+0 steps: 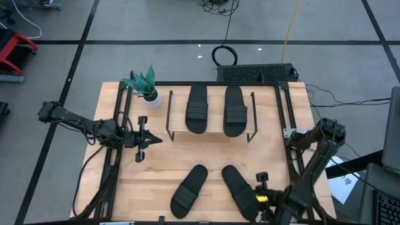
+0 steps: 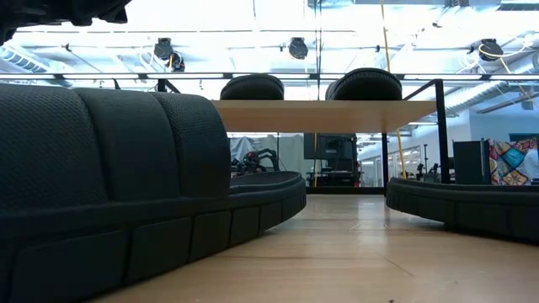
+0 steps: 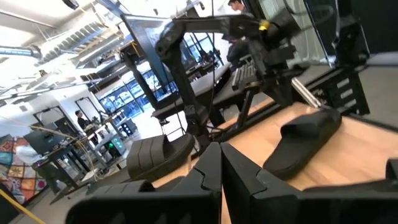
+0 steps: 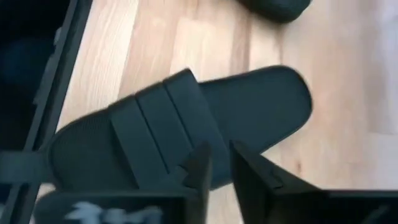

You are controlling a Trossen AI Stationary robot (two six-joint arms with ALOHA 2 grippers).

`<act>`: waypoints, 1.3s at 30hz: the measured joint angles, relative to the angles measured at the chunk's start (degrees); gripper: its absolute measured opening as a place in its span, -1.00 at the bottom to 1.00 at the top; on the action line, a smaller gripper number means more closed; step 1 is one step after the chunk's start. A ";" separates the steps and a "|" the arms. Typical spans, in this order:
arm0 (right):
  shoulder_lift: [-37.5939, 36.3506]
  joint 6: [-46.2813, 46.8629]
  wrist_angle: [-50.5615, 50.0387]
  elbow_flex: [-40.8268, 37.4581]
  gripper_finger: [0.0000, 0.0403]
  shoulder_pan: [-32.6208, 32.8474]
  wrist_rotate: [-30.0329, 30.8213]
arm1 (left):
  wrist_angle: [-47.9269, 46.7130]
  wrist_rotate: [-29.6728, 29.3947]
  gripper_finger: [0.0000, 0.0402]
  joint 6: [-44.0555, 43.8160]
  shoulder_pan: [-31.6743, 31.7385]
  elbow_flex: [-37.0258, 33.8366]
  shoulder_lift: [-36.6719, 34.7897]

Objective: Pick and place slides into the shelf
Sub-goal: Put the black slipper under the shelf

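Right hand [image 1: 260,199]: you have it at about 5 o'clock on the surface [image 1: 156,169], hovering over the right loose slide [image 1: 240,190]; in its wrist view the fingers [image 4: 200,168] stand close together with only a slim gap, clamped on nothing.
Left hand [image 1: 141,139]: it waits at 9 o'clock, left of the shelf [image 1: 212,128], fingers together and empty.
Slides on shelf: two [image 1: 197,107] [image 1: 235,110] already lie side by side on the board, at 12 o'clock.
Slides on surface: two remain at 6 o'clock, the left loose slide [image 1: 189,189] and the right one, lying apart from each other and angled outward toward you.
Step in hand: by my reading, you are lining up the right hand for the pick of the right loose slide; half the job looks done.
Next move: you will likely need to spread the fingers, drop so they straddle the strap or a sole edge, then close.
Watch for: the board's top looks full, so the remaining pair probably goes beneath it, between the wire legs; the approach would have to be low.
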 joint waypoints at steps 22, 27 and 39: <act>-14.95 -13.65 35.88 -27.07 0.28 -14.96 -27.57 | -6.29 -0.55 -0.99 1.48 0.00 0.00 0.02; -14.97 -14.75 37.30 -28.10 0.25 -14.70 -28.60 | -6.49 -0.59 -0.92 1.54 0.00 0.00 0.02; -11.04 -15.81 50.98 -33.32 0.07 -14.78 -31.38 | -6.45 -0.59 -0.99 1.61 0.01 0.00 0.00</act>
